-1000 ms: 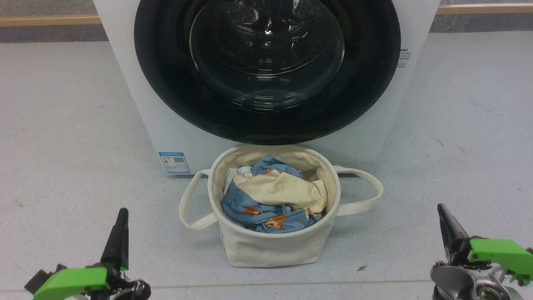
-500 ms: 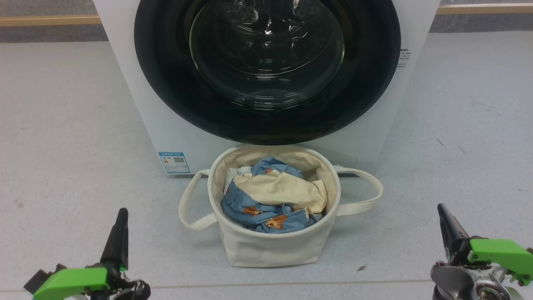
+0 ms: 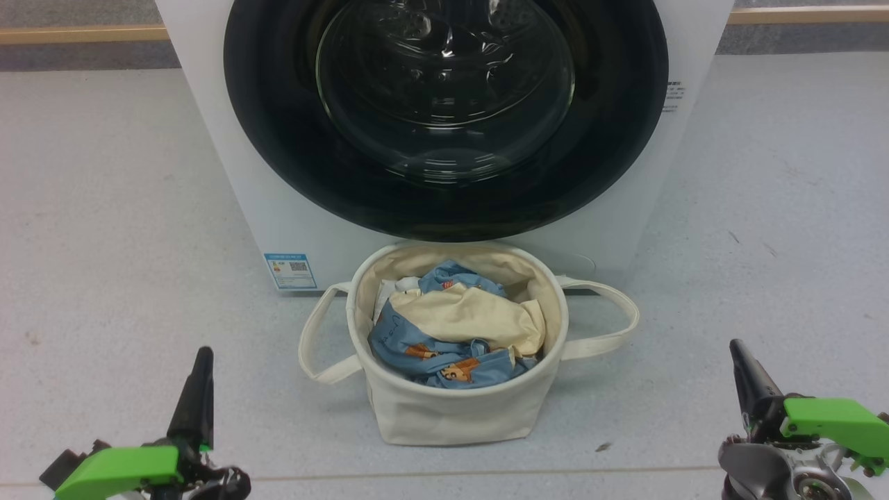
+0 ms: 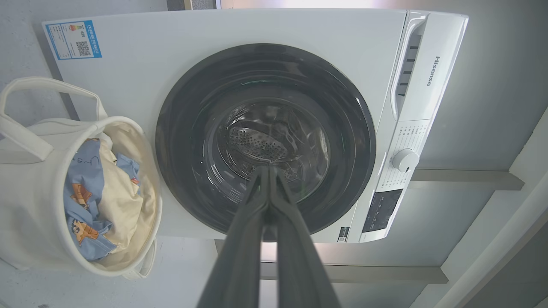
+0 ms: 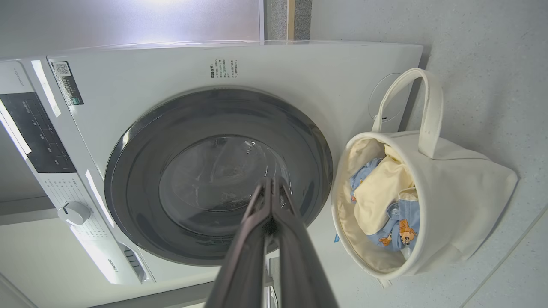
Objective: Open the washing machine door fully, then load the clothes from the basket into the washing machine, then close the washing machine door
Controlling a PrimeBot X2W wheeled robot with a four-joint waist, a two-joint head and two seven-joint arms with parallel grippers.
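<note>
- Both pressed together, empty: left gripper [image 3: 203, 361] & right gripper [image 3: 737, 351].
- Shut washing machine door [image 3: 444, 205] sat just above basket [image 3: 458, 417]; swung open, it might've clipped the rim.

"Hisense" brand on washing machine [image 4: 257, 30] drawer front [image 4: 432, 72]; blue label [image 4: 73, 39] with QR code, print unreadable.
</note>
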